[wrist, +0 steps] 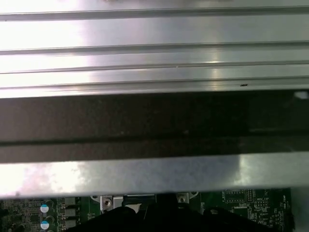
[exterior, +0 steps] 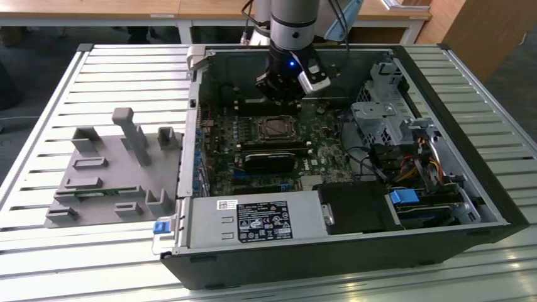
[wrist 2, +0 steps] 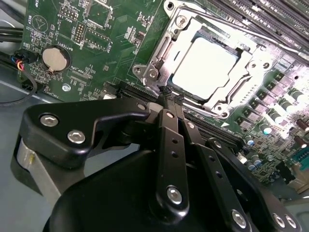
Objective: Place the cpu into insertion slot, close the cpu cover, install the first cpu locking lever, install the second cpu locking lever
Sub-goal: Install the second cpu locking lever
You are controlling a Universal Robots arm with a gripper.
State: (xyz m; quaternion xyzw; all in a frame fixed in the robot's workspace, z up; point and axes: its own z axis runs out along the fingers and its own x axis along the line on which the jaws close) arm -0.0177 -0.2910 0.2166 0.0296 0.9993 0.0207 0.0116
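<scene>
Sitting open on the table is the big computer case, with tall walls all round the green board, so little side room is left. The cpu is seen lying flat in the insertion slot, with the cpu cover around it. The gripper is held just beside the slot's edge, fingers pressed together with nothing between them. Slow, straight moves would likely be best near the thin metal lever
</scene>
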